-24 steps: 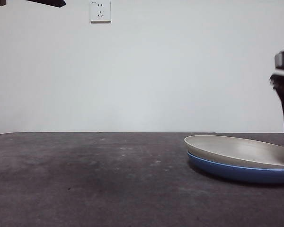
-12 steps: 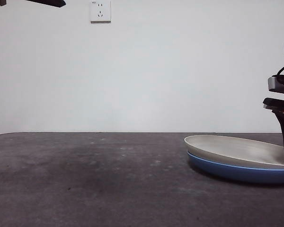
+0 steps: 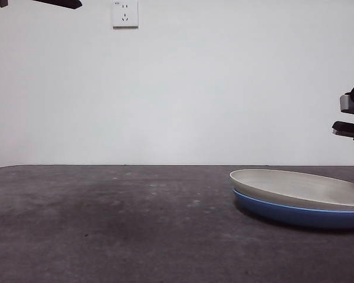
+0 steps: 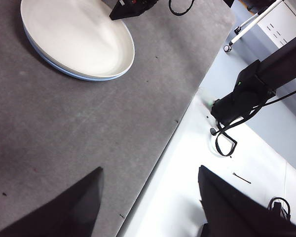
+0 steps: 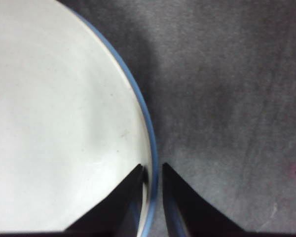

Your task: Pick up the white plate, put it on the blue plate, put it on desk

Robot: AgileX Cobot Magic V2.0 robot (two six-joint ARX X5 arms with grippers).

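Right pincer straddling the stacked plates' rim

The white plate point(image 3: 298, 187) lies nested in the blue plate point(image 3: 295, 213) at the counter's point(image 3: 118, 230) right side. The right pincer point(image 5: 152, 175) sits directly over their rim, one jaw inside and one outside, narrowly parted, not visibly clamped. Left pincer point(image 4: 150, 197) released, well apart. Against the earlier frames, the right arm stands further right and lower.

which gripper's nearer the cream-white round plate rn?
Right. The right gripper straddles the rim of the cream-white round plate, jaws narrowly apart. The left gripper hovers open, well away over the desk edge.
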